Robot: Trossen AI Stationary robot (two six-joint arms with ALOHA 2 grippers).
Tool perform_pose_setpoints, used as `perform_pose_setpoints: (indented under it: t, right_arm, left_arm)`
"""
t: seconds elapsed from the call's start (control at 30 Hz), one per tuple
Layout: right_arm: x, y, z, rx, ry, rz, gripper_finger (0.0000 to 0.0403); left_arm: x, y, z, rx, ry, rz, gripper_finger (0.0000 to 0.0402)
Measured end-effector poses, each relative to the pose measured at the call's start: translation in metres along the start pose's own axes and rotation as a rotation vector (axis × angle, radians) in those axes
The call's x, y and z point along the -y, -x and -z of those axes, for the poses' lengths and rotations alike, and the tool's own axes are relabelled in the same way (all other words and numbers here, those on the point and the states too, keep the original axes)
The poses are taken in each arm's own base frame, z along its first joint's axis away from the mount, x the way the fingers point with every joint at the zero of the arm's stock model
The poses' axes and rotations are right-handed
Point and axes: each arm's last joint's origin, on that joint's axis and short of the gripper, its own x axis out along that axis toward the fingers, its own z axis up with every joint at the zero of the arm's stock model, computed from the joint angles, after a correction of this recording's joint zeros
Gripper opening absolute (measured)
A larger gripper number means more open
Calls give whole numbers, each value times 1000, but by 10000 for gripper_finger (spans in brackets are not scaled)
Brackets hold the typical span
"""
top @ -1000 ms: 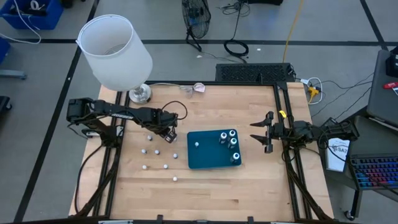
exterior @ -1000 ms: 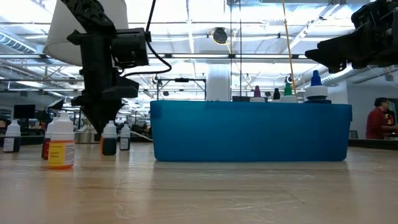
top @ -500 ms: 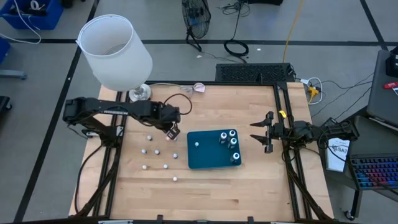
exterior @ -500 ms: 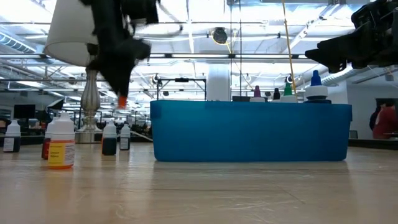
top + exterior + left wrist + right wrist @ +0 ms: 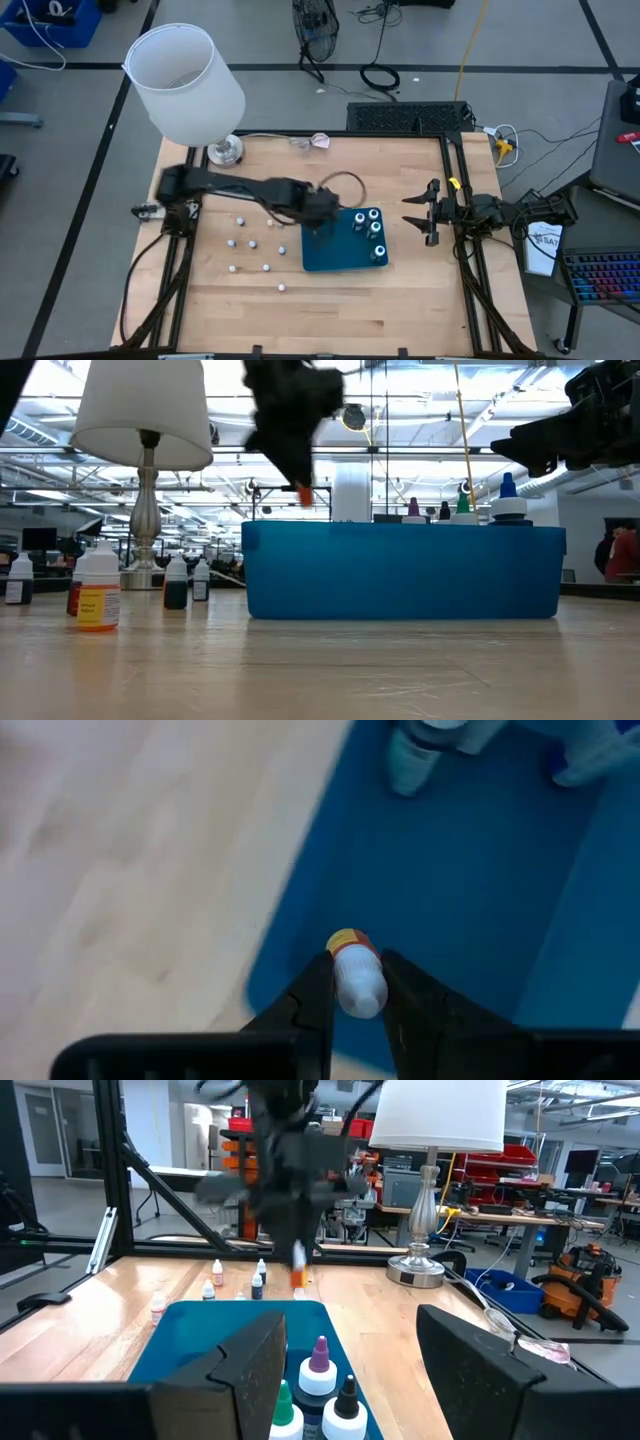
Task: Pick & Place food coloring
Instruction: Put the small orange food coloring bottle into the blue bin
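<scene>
My left gripper (image 5: 318,216) is shut on a small food coloring bottle (image 5: 354,972) with a white top and orange-yellow body. It holds the bottle in the air over the left part of the teal-blue tray (image 5: 335,257). The bottle's orange end shows below the fingers in the low view (image 5: 303,494). Several capped bottles (image 5: 372,228) stand in the tray's right part. Several more small bottles (image 5: 252,244) stand on the wood left of the tray. My right gripper (image 5: 424,212) is open and empty, right of the tray. My left gripper pinches the bottle's white upper part (image 5: 362,994) between its two fingers. The fingers point down, slanting a little. The bottle's orange-yellow lower end (image 5: 345,940) hangs below the fingertips, clear of the tray.
A table lamp with a white shade (image 5: 185,85) stands on its metal base (image 5: 225,150) at the table's far left corner. A small pink wrapped piece (image 5: 320,141) lies at the far edge. Bare wood lies in front of the tray.
My left gripper has risen from among the loose bottles on the wood with the orange-bodied bottle in its fingers. It has carried the bottle toward the table's right, to above the tray's left part. My right arm has kept still.
</scene>
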Motion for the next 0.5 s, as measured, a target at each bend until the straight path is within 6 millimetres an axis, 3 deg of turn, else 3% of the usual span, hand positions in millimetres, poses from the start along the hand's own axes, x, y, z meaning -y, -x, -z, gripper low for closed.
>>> perform_pose_setpoints:
  t: [0.27,0.5]
  right_arm:
    - [0,0,0,0,0,0,213]
    - [0,0,0,0,0,0,212]
  left_arm:
    - [30,-61,-21,-90,-129,50,63]
    - [22,-97,-19,-181,-117,49,63]
